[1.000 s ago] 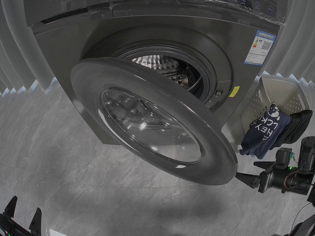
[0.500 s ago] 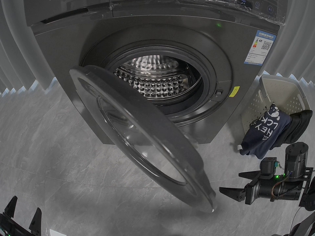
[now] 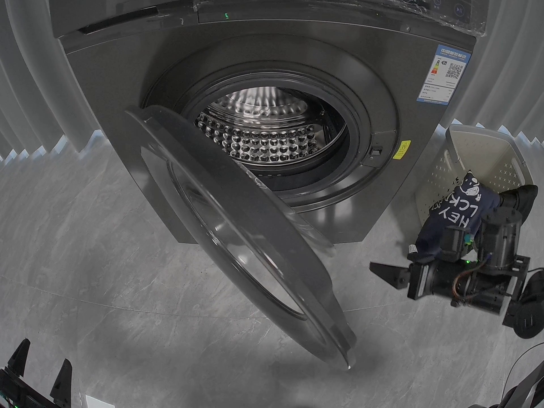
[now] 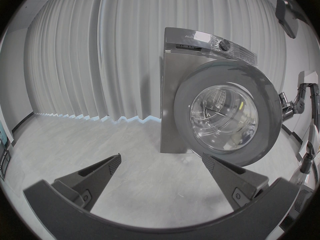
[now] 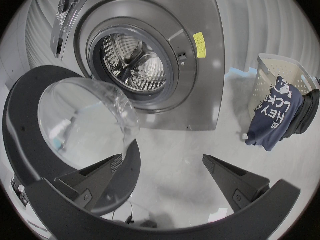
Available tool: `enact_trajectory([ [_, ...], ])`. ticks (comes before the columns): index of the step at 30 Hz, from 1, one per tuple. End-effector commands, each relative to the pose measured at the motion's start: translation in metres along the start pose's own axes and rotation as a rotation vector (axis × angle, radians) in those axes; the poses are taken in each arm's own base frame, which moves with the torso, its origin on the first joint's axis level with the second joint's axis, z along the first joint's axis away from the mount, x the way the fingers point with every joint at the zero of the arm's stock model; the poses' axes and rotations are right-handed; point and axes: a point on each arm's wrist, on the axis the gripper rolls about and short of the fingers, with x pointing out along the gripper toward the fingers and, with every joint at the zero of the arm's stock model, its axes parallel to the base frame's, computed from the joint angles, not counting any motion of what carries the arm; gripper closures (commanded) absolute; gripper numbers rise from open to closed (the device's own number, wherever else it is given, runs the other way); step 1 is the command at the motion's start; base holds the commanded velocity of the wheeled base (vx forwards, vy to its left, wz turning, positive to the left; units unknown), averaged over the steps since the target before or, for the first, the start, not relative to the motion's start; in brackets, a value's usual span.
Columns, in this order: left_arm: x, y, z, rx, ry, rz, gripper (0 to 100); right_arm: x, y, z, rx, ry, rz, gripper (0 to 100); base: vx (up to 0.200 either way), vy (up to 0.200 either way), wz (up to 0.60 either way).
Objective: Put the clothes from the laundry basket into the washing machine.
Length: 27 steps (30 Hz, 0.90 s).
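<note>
The left gripper (image 3: 42,359) and right gripper (image 3: 386,273) both have their jaws apart. The blue shirt (image 3: 456,219) hangs off the laundry basket (image 3: 487,137) beside the washing machine (image 3: 113,86). A weak grab could drop it.

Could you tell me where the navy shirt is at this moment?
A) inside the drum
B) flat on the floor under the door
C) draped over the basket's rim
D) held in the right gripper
C: the navy shirt hangs over the rim of the basket, and the right gripper is open with nothing in it.
</note>
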Motion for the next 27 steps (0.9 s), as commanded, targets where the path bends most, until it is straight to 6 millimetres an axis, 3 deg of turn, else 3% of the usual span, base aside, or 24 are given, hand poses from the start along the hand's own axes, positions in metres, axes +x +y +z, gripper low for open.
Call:
enact_trajectory([
  [1,0.0,0.0,-0.005,-0.001,0.003,0.0,0,0.047,0.002,0.011,0.019,-0.04,-0.039,0,0.0,0.0,0.0],
  [6,0.0,0.0,-0.005,-0.001,0.003,0.0,0,0.07,0.019,0.012,0.0,-0.053,-0.013,0,0.0,0.0,0.0],
  [15,0.0,0.0,-0.005,-0.001,0.003,0.0,0,0.066,0.059,-0.004,-0.047,-0.007,0.118,0,0.0,0.0,0.0],
  [20,0.0,0.0,-0.005,-0.001,0.003,0.0,0,0.053,0.064,-0.01,-0.056,0.003,0.136,0,0.0,0.0,0.0],
  [27,0.0,0.0,-0.005,0.0,0.003,0.0,0,0.054,0.065,-0.005,-0.052,-0.034,0.147,0,-0.057,0.0,0.0],
])
